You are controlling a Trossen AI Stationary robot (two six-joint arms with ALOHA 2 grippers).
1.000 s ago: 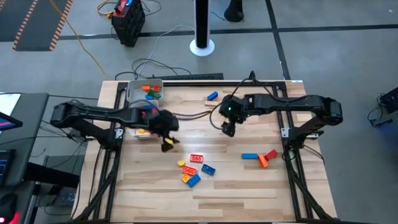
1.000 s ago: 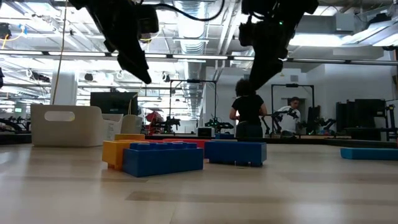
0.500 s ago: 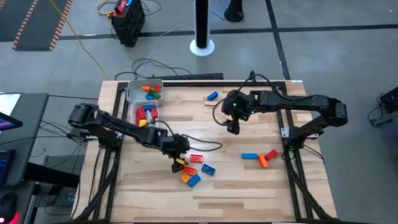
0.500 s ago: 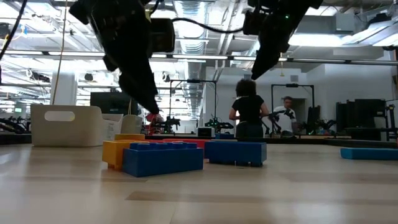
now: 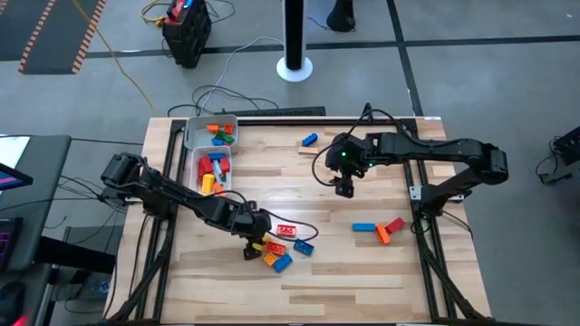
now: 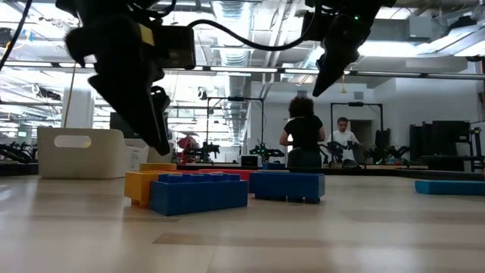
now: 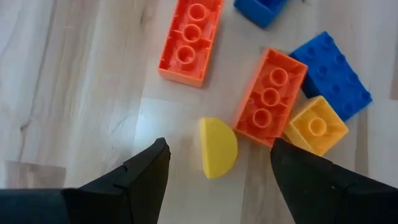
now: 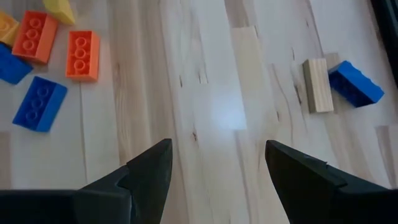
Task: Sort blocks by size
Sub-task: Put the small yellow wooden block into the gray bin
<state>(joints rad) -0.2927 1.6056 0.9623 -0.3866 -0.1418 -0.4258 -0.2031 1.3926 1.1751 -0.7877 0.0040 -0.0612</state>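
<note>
Left gripper [image 7: 217, 163], fingers spread, hovers over a yellow half-round block [image 7: 217, 147], flat edge facing left in the wrist view; no writing visible.

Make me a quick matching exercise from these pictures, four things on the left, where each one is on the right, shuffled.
1. left gripper
2. right gripper
3. yellow half-round piece
4. pale wooden block

A. beside a lone blue brick
B. open above the block cluster
C. between the open left fingers
D. open over bare table, mid-right

Pairs: 1-B, 2-D, 3-C, 4-A
</note>
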